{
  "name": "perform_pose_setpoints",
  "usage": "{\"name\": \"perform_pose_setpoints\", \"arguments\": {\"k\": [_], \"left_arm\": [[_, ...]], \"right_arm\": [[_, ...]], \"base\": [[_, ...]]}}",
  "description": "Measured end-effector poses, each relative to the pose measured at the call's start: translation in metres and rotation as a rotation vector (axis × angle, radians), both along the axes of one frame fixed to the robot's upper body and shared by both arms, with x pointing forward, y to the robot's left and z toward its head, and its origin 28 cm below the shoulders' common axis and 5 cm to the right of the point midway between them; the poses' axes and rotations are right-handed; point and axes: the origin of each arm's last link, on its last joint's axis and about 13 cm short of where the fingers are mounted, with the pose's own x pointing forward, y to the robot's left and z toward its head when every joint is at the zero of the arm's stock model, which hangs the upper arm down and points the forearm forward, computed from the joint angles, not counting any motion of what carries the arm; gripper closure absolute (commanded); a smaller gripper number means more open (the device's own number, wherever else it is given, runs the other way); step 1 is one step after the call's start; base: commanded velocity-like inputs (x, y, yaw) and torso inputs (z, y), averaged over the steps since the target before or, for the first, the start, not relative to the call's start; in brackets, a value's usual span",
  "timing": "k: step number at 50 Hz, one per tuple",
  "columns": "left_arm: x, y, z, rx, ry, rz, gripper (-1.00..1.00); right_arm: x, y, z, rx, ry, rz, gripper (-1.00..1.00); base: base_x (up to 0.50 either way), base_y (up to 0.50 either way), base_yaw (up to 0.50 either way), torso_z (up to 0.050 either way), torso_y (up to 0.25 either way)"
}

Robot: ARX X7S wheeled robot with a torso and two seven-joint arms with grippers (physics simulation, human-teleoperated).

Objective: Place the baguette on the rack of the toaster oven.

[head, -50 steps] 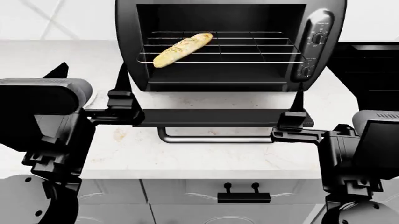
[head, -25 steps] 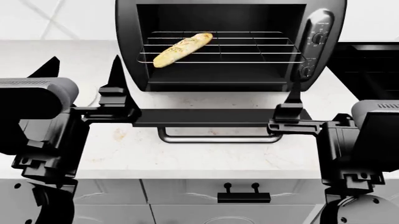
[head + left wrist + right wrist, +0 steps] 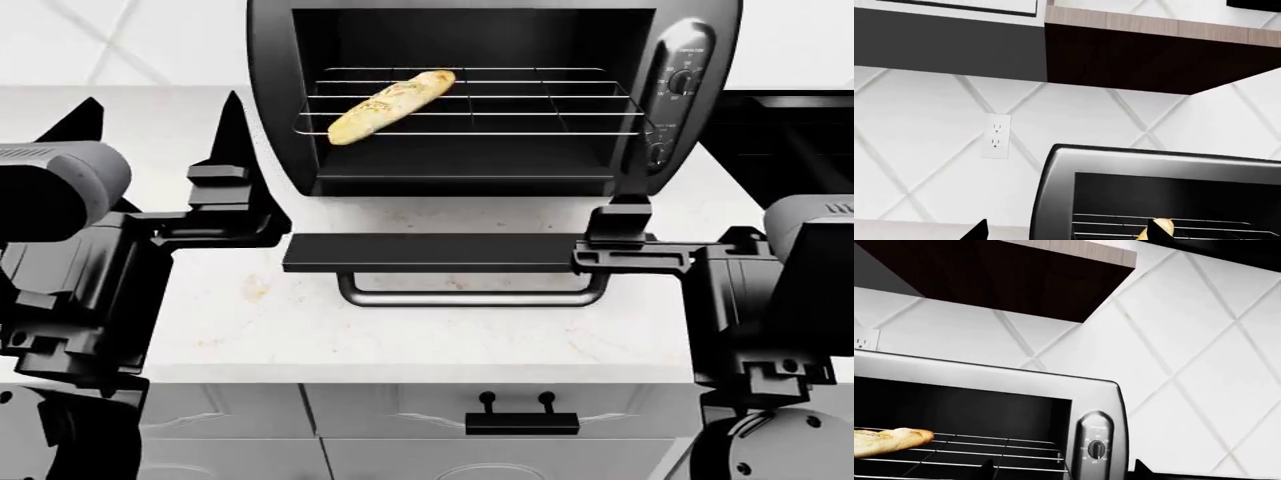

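The black toaster oven (image 3: 494,20) stands open at the back of the counter, its door (image 3: 441,252) dropped flat. The golden baguette (image 3: 391,105) lies slanted on the left part of the wire rack (image 3: 534,100), free of both grippers. My left gripper (image 3: 160,110) is open and empty, raised left of the oven. My right gripper (image 3: 674,228) is open and empty by the door's right corner. The left wrist view shows the oven (image 3: 1054,200), the rack (image 3: 1107,225) and the baguette's tip (image 3: 1167,225). The right wrist view shows the baguette (image 3: 891,440), the rack (image 3: 1007,450) and the oven (image 3: 987,377).
The door's metal handle (image 3: 467,295) juts toward me over the white counter (image 3: 400,340). Two knobs (image 3: 681,80) sit on the oven's right panel. A black cooktop (image 3: 787,130) lies to the right. A wall outlet (image 3: 996,142) and upper cabinets (image 3: 1154,55) are behind.
My left gripper has risen and drawn left, away from the door's left corner. My right gripper has lifted slightly. The baguette and the door have not moved.
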Motion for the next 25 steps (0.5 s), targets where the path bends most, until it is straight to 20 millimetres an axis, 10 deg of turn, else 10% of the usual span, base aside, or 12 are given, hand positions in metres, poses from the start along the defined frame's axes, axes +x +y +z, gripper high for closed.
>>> {"name": "perform_pose_setpoints", "arguments": {"k": [25], "left_arm": [[-0.003,0.000,0.013,-0.021,-0.021,-0.001,-1.00]], "right_arm": [[-0.001,-0.001,0.013,-0.004,-0.033,-0.004,-1.00]], "base": [[0.00,0.00,0.00,0.000,0.000]]}}
